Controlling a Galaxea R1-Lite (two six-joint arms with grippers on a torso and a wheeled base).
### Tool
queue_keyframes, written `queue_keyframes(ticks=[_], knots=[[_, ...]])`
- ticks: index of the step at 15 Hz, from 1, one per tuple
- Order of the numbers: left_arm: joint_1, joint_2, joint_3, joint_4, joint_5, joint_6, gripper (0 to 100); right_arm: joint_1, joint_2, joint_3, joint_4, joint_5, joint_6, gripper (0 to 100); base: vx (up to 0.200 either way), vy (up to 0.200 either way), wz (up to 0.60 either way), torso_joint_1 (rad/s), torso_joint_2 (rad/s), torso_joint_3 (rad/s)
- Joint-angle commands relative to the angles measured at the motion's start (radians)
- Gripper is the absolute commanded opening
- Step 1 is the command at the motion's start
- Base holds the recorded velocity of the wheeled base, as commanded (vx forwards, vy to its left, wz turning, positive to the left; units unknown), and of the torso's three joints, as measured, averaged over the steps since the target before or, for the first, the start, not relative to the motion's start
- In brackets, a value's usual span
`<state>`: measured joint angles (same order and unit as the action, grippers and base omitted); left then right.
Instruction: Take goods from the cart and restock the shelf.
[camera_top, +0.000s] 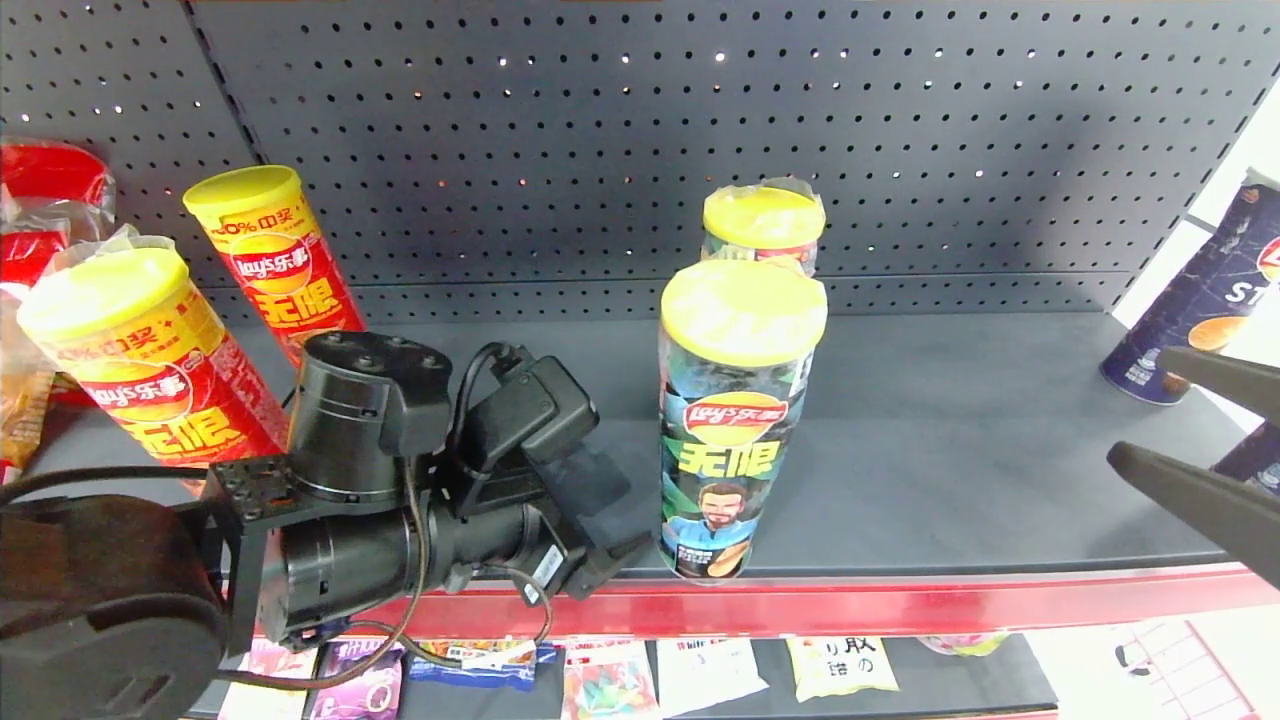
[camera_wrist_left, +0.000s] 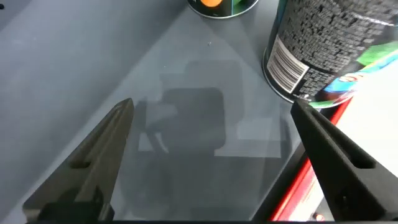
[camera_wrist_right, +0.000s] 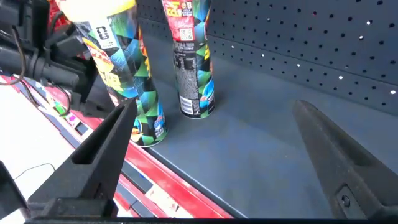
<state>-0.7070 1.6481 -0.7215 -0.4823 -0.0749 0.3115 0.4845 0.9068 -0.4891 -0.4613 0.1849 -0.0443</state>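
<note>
Two multicoloured chip cans with yellow lids stand upright on the grey shelf (camera_top: 950, 440): one near the red front edge (camera_top: 735, 440), the other behind it by the pegboard (camera_top: 765, 225). My left gripper (camera_top: 615, 525) is low over the shelf's front edge, just left of the front can, open and holding nothing. In the left wrist view that gripper (camera_wrist_left: 212, 106) frames bare shelf, and the front can's base (camera_wrist_left: 311, 43) stands just past one fingertip. My right gripper (camera_top: 1200, 430) hangs open at the far right. The right wrist view has the right gripper (camera_wrist_right: 214, 106) empty, facing both cans (camera_wrist_right: 127, 74) (camera_wrist_right: 193, 62).
Two red chip cans (camera_top: 140, 360) (camera_top: 275, 260) lean at the left of the shelf beside red bagged goods (camera_top: 40, 200). A dark blue can (camera_top: 1190, 300) stands at the far right. Small packets (camera_top: 610, 675) lie on the lower shelf. Bare shelf stretches between the cans and my right gripper.
</note>
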Motion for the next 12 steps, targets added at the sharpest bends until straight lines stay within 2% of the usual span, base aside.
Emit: queue_keyframes(ticks=[1,12], knots=[[0.000,0.015,-0.004,-0.001,0.000,0.001,100,0.000,0.007,-0.002,0.001,0.001,0.000,100,0.000,0.000,0.00,0.000,0.00,0.000],[-0.002,0.039,-0.055,-0.002,0.001,0.003,100,0.000,0.007,-0.005,0.000,0.001,0.000,100,0.000,0.000,0.00,0.000,0.00,0.000]])
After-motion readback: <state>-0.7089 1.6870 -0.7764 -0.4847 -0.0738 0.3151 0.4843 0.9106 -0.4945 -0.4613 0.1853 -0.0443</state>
